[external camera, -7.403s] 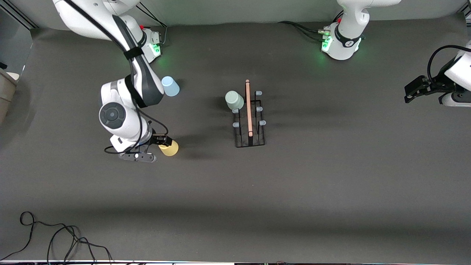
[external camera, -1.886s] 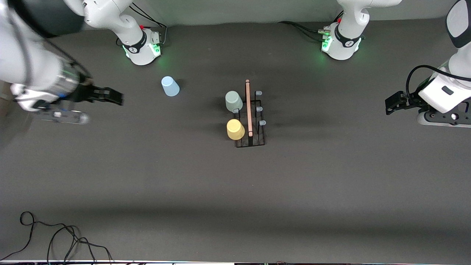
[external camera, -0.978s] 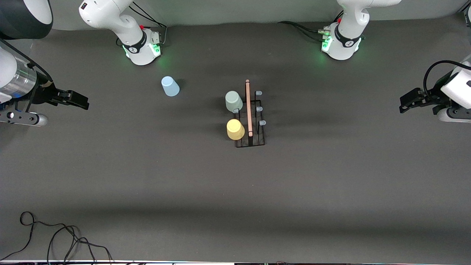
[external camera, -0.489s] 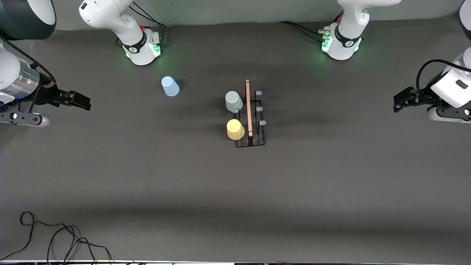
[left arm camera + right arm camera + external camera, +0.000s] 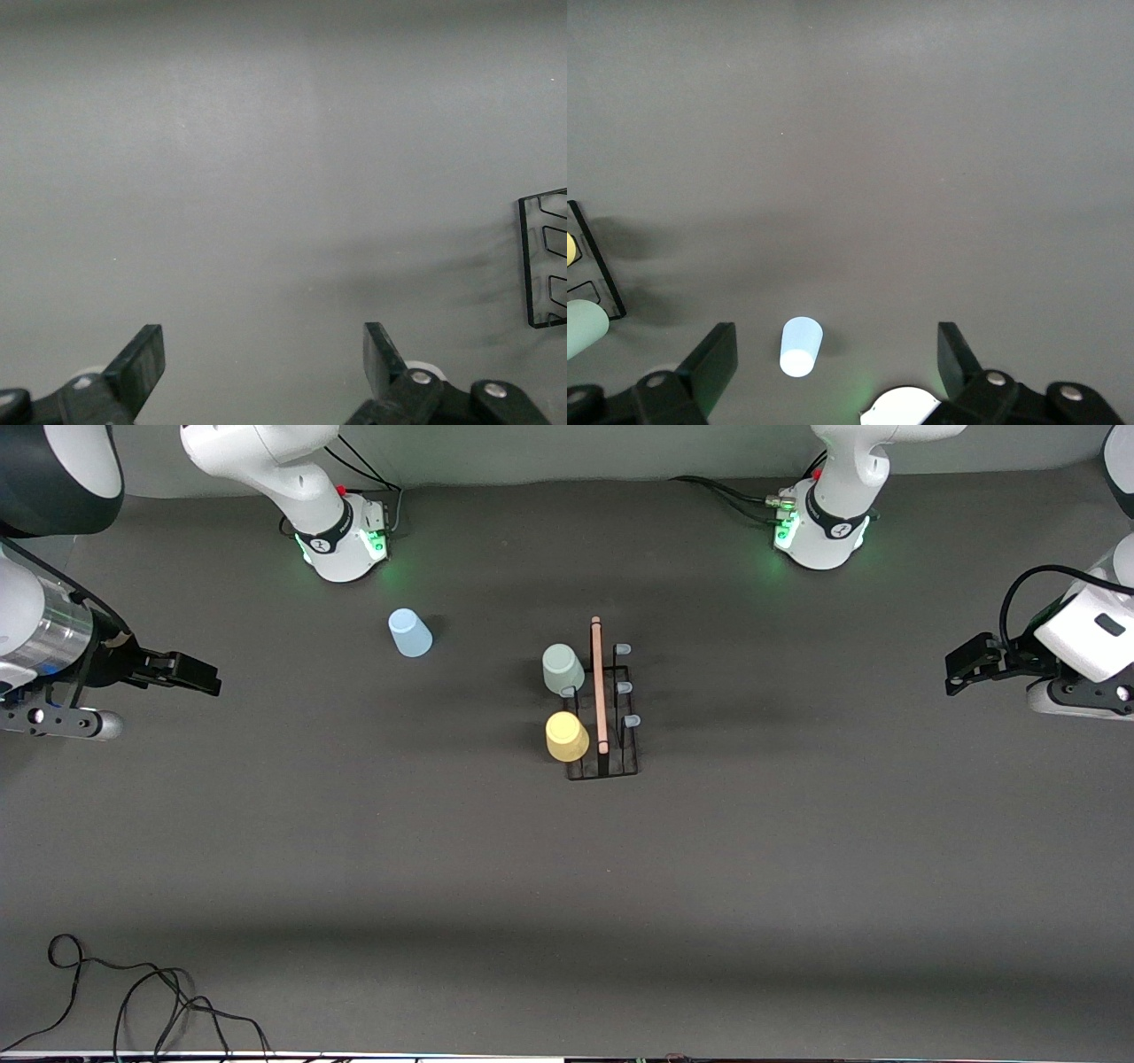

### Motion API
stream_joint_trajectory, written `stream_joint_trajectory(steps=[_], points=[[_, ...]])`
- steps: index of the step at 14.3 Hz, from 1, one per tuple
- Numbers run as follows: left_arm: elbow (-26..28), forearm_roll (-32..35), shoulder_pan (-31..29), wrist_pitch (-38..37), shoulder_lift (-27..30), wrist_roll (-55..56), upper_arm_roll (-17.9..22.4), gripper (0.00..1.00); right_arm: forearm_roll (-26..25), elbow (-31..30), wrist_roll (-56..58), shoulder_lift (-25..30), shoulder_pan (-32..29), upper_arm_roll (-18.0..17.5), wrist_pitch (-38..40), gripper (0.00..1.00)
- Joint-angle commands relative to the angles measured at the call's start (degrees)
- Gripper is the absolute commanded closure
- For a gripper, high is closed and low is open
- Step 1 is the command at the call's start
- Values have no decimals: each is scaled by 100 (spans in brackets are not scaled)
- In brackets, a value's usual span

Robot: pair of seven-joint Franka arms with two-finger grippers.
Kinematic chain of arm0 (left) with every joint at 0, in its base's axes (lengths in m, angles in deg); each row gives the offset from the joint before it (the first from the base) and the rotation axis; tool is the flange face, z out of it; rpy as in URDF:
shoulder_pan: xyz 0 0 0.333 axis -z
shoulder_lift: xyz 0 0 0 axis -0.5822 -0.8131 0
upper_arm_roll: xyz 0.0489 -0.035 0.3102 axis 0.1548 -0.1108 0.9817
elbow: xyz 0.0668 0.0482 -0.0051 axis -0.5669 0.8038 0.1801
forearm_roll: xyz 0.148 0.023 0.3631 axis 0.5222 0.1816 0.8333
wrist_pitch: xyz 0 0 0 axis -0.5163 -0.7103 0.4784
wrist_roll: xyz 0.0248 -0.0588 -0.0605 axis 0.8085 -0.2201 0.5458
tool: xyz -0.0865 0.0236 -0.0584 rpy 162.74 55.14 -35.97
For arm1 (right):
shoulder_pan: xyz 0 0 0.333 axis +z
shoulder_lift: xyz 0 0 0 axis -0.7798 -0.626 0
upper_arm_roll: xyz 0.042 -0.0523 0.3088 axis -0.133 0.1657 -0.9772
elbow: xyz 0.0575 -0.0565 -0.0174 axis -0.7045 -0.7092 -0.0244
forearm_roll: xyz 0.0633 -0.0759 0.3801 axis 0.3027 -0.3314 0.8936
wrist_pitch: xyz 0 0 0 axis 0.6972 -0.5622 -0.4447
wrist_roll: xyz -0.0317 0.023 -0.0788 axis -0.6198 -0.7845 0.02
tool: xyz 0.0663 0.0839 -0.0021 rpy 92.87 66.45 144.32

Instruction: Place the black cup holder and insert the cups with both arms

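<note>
The black cup holder stands mid-table, its wooden handle running along the top. A pale green cup and a yellow cup sit upside down on its prongs, on the side toward the right arm. A light blue cup stands upside down on the table near the right arm's base. My right gripper hovers open and empty over the right arm's end of the table; its wrist view shows the blue cup between the fingers, farther off. My left gripper hovers open and empty over the other end.
The right arm's base and the left arm's base glow green at the table's back edge. A loose black cable lies at the front corner toward the right arm's end. A corner of the rack shows in the left wrist view.
The yellow cup, earlier on the table beneath my open right gripper, now sits on the rack. The right arm has pulled back toward its end. Over the last second the left gripper shifted slightly toward the rack.
</note>
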Motion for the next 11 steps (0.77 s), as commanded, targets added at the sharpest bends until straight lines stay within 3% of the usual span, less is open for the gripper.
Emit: stream_joint_trajectory(steps=[1,4,7,9,11], points=[[-160,-33,22,-26,-23,-62,15,0,-115,-1,66,123,-510,-533,27,1],[-161,-34,22,-35,-23,-36,15,0,-141,-54,84,167,-571,-551,-69,1],[-161,-33,22,-18,-32,-18,15,0,-141,-403,354,411,-1256,-1121,-577,1],[-161,-34,31,-18,-32,-18,15,0,-141,-974,444,737,-1292,-1131,-1148,0],[-161,-34,14,-26,-32,-18,15,0,-141,-1004,444,721,-1257,-1157,-1177,1]])
